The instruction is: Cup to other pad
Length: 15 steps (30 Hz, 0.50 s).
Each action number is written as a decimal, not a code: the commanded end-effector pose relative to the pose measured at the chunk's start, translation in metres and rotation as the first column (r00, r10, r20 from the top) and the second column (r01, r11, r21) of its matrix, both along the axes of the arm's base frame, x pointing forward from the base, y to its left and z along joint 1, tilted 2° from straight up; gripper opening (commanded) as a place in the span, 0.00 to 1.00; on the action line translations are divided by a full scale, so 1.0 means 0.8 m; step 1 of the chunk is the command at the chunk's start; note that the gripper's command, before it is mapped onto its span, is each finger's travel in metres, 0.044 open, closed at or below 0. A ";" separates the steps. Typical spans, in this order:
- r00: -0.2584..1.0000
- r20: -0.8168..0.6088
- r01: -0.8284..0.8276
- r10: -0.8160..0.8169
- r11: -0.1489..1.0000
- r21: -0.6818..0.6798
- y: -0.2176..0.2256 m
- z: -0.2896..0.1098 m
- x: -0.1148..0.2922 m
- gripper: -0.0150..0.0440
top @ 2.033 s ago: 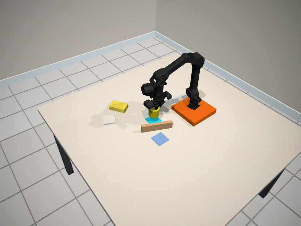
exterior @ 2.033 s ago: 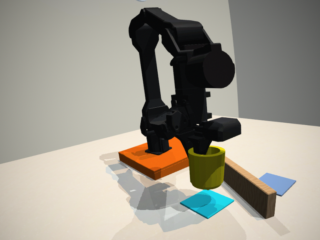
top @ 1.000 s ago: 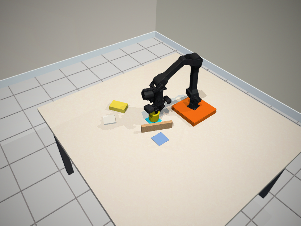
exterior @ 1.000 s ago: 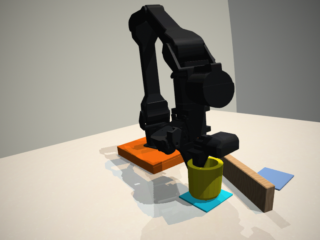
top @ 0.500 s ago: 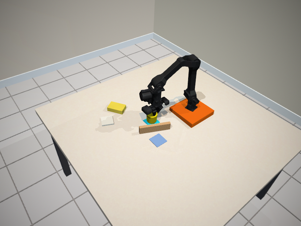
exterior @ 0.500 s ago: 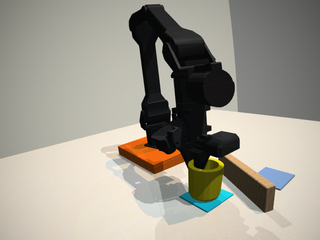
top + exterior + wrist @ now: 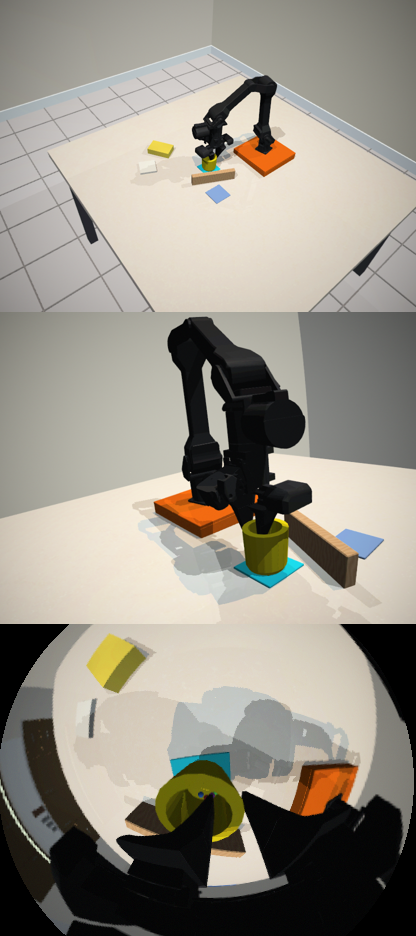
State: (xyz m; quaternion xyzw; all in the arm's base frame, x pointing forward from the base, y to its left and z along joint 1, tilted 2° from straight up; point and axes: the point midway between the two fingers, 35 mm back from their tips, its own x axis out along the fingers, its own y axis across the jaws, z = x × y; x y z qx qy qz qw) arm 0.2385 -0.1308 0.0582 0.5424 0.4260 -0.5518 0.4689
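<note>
The yellow cup (image 7: 209, 164) (image 7: 267, 555) (image 7: 200, 768) stands upright on the cyan pad (image 7: 200, 166) (image 7: 296, 564) (image 7: 179, 766). A few small marbles (image 7: 201, 794) show inside it in the wrist view; one finger partly hides the inside. My gripper (image 7: 215, 157) (image 7: 252, 529) (image 7: 227, 796) is partly open astride the cup's wall. One fingertip is inside the mouth and the other is outside, with the rim between them and no grip on it. The blue pad (image 7: 217, 194) (image 7: 364, 542) lies bare beyond the wooden bar.
The wooden bar (image 7: 213, 177) (image 7: 319, 543) (image 7: 142, 820) stands between the two pads, close to the cup. A yellow block (image 7: 160, 149) (image 7: 110, 660) and a white block (image 7: 147, 167) (image 7: 84, 718) lie off to one side. The arm stands on an orange base (image 7: 263, 164) (image 7: 201, 521) (image 7: 325, 789).
</note>
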 end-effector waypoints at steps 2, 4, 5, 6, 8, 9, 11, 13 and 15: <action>1.000 -0.001 -0.001 0.001 1.000 0.001 0.000 0.008 0.000 0.50; 1.000 -0.001 -0.001 0.001 1.000 0.001 0.000 0.011 0.001 0.50; 1.000 -0.001 -0.001 0.001 1.000 0.001 0.000 0.013 0.001 0.50; 1.000 -0.001 -0.002 0.002 1.000 0.001 0.000 0.014 0.001 0.50; 1.000 -0.001 -0.002 0.002 1.000 0.002 0.000 0.018 0.001 0.50; 1.000 -0.001 -0.002 0.002 1.000 0.002 0.000 0.019 0.001 0.50; 1.000 -0.001 -0.002 0.002 1.000 0.002 0.000 0.022 0.001 0.50; 1.000 -0.001 -0.003 0.003 1.000 0.002 0.000 0.026 0.001 0.50; 1.000 -0.001 -0.003 0.003 1.000 0.002 0.000 0.029 0.001 0.50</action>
